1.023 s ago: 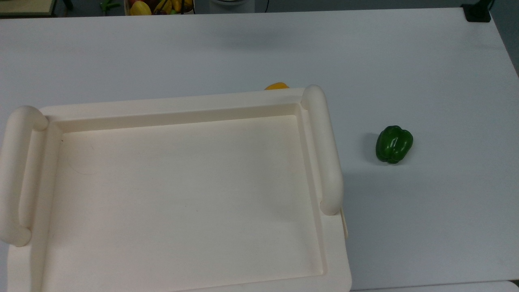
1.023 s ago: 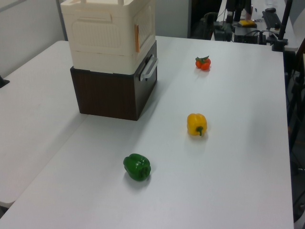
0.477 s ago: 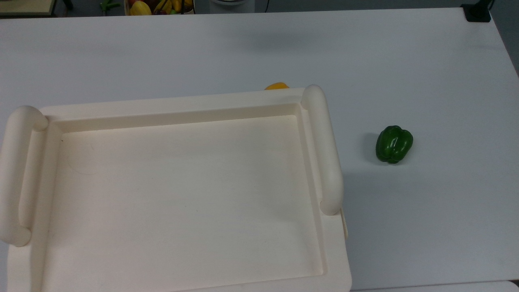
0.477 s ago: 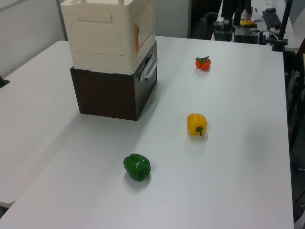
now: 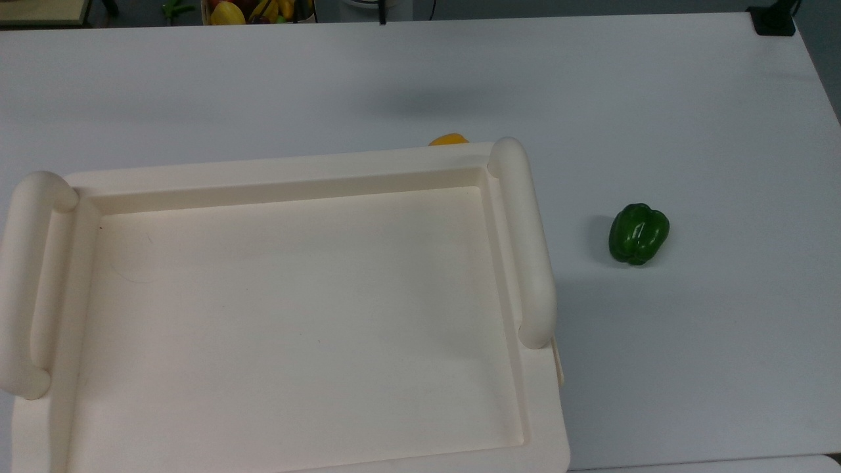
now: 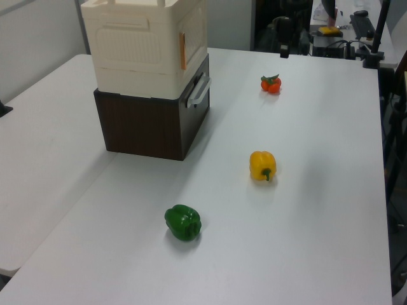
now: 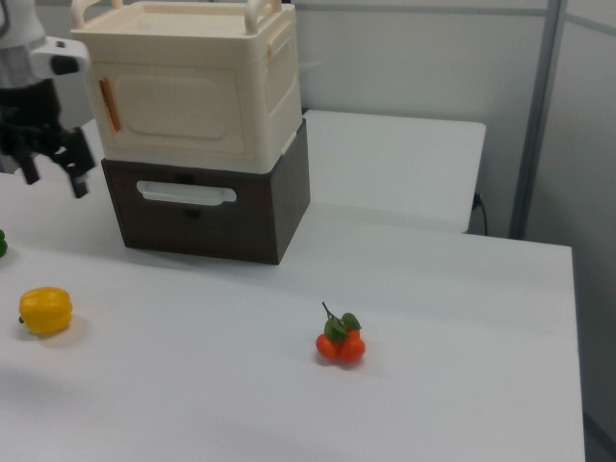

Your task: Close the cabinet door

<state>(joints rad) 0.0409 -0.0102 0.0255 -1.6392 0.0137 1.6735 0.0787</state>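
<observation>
Right view puts the gripper [image 7: 53, 175] at the frame's left edge, hanging in the air just beside the cabinet [image 7: 274, 67] and level with the seam where the cream box sits on a dark drawer unit [image 7: 207, 226]; its two black fingers stand apart with nothing between them. The door [image 7: 183, 111] is the cream front panel facing this camera, with a slim orange handle [image 7: 109, 104] running upright along the panel's free edge, on the right view's left, the side nearest the gripper. In the left view the same door [image 6: 194, 38] faces the left view's right, toward the yellow pepper [image 6: 262, 165] and the tomatoes [image 6: 271, 83]; the green pepper [image 6: 183, 222] lies well apart on the table [image 6: 318, 241]. The panel looks close to flush with the box, and whether a gap remains I cannot tell. My judgement is that the door is thin, light, rigid plastic that should swing easily on its hinges, so no grasp is called for: a flat push with the fingers on the free edge beside the handle, far from the hinge side, gives the most leverage. The smooth face may let a fingertip slide, so pressing square to the panel seems wise, and gently, since the cream box only sits on the drawer unit and a hard shove could shift it
</observation>
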